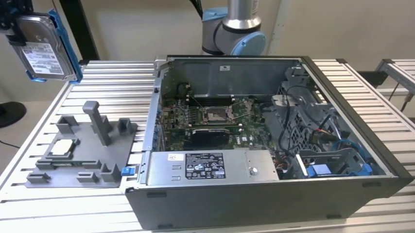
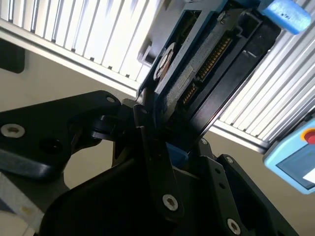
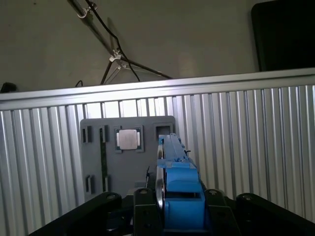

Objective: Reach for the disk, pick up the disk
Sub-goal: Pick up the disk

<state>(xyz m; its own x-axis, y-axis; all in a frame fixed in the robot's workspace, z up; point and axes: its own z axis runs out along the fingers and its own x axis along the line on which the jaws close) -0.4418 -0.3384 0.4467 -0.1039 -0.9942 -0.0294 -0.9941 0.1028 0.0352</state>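
Disk (image 1: pixel 44 48) position?
— It is hanging clear of the tabletop (image 1: pixel 65 102) at the exterior view's left, standing near upright with its label facing the camera, well apart from the open computer case (image 1: pixel 259 199).

State of the pincer (image 2: pixel 165 142)?
— It is clamping the disk; the fingers (image 2: pixel 147 152) are pressing against its blue-framed sides.

Anything on the tabletop?
— A grey tray (image 3: pixel 128 167) is carrying a square chip (image 3: pixel 129 139).

Gripper (image 2: pixel 172 147) high at exterior view's left, near top corner. Black fingers (image 2: pixel 147 142) closed on disk (image 1: pixel 43 48), one each side, disk edge-on between them in first wrist view. Arm (image 1: pixel 232 26) column upright, top centre.
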